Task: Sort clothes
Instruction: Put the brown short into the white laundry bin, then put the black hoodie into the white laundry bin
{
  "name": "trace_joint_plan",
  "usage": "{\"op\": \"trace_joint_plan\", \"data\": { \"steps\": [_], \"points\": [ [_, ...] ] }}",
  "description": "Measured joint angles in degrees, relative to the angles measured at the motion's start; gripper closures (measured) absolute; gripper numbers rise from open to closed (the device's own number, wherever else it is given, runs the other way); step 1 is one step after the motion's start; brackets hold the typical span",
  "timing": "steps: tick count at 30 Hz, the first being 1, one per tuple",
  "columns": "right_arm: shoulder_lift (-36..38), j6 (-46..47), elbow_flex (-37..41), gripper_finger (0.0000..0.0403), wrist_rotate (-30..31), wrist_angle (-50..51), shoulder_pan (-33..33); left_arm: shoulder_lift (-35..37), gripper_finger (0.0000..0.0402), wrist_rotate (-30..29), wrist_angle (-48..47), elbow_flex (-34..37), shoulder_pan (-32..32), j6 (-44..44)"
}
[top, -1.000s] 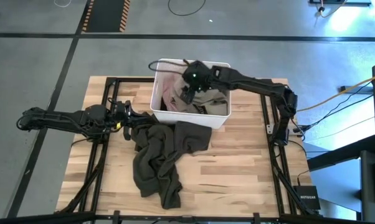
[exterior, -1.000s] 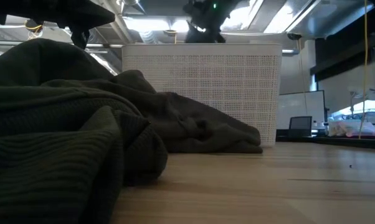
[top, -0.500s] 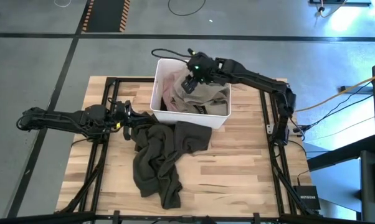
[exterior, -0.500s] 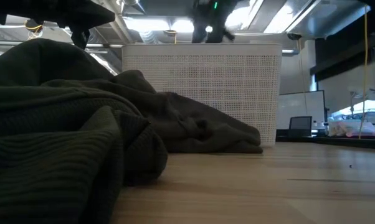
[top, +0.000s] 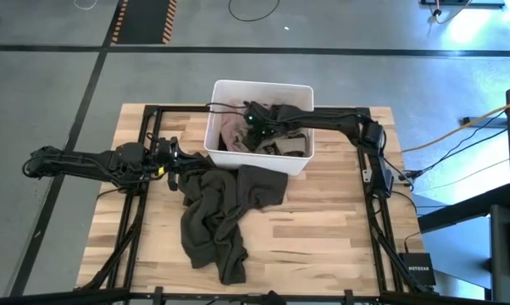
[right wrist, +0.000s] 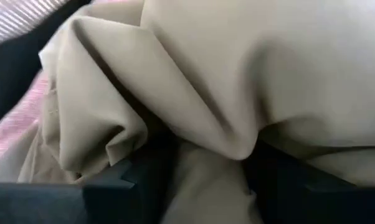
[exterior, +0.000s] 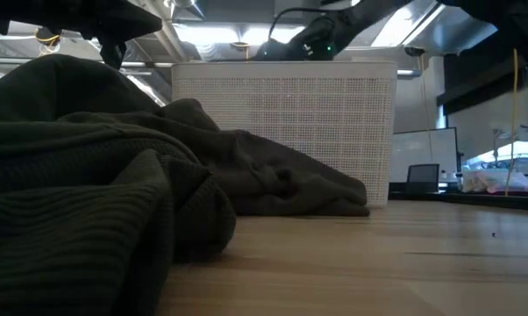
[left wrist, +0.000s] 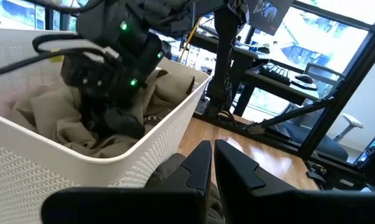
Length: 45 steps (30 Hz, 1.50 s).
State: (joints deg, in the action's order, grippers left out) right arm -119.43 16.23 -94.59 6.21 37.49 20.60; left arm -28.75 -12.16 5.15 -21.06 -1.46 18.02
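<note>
A white bin (top: 263, 85) stands at the table's far middle. It holds a tan garment (top: 282, 135), a pale pink shirt (top: 230, 129) and a dark piece (right wrist: 10, 62). My right gripper (right wrist: 206, 177) is down inside the bin, open, on the tan garment; it also shows in the left wrist view (left wrist: 116, 109). A large olive-grey garment (top: 217, 212) lies crumpled on the table in front of the bin. My left gripper (left wrist: 212, 160) stays level at that garment's far left edge (top: 177, 161), shut, with nothing between its fingers. My right gripper's open fingers (right wrist: 134, 183) are sunk into the tan garment, coming from above and slanting down. A raised fold (right wrist: 206, 134) of the cloth stands between the two fingers. The garment lies slack in the bin on the other clothes.
The bin's perforated wall (exterior: 281, 132) rises behind the olive-grey heap (exterior: 115, 202). Bare wood lies to the right and near side of the table (top: 323, 237). Black frame rails run along both table sides (top: 369, 220).
My right gripper has sunk from above the bin's rim down into the bin, a little toward the table's left, tipping steeper, and has landed on the tan garment. Its fingers have stayed open.
</note>
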Motion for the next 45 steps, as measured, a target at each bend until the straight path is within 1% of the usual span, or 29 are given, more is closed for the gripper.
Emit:
{"op": "trace_joint_plan", "data": {
  "steps": [4,7,13,17,22,26,31,33,35,37,38,41,45],
  "points": [
    [-0.54,-0.15,0.29,0.0194,0.08,-0.29,0.00,0.00,0.0386,0.00,0.00,0.00,-0.01,0.00],
    [0.72,-1.61,-0.64,0.0194,0.16,0.71,-0.17,0.00,0.0386,0.00,0.00,0.00,-0.02,0.00],
    [6.69,-5.92,-4.97,0.0194,3.86,5.83,-2.00,0.00,0.0386,0.00,-0.24,0.00,-0.01,0.01],
    [11.22,-7.13,-7.95,0.0194,6.27,8.28,-3.99,0.00,0.0386,0.00,-0.24,0.00,-0.02,0.01],
    [16.73,-8.08,-8.81,0.0194,6.45,8.38,-8.35,0.00,0.0386,0.00,-0.06,0.00,0.00,0.71],
    [19.58,-10.75,-8.81,0.0194,6.84,10.20,-13.98,-0.02,0.0386,0.00,-0.24,0.00,-0.01,0.83],
    [19.75,-12.47,-8.81,0.0194,7.05,11.98,-24.11,-0.02,0.0386,0.00,-0.25,0.00,-0.01,0.80],
    [19.27,-13.91,-8.81,0.0194,8.15,12.00,-28.50,-0.01,0.0386,0.00,-0.43,0.00,0.00,0.79],
    [19.05,-15.95,-8.20,0.0194,11.43,11.41,-32.82,-0.02,0.0386,-0.02,-0.48,0.00,0.00,0.76],
    [19.03,-17.03,-5.62,0.0194,15.14,7.74,-36.70,-0.02,0.0386,0.00,-0.85,0.00,-0.02,0.70],
    [19.03,-17.32,-4.12,0.0194,15.84,5.50,-38.34,-0.01,0.0386,-0.01,-1.10,0.00,0.00,0.66],
    [18.98,-18.03,0.88,0.0194,15.30,-0.13,-42.80,-0.13,0.0386,-0.02,-1.22,0.00,0.00,-0.13],
    [18.63,-18.37,10.83,0.0194,13.69,-12.34,-46.28,-0.13,0.0386,-0.02,-1.23,0.00,0.00,-0.15]
  ]
}}
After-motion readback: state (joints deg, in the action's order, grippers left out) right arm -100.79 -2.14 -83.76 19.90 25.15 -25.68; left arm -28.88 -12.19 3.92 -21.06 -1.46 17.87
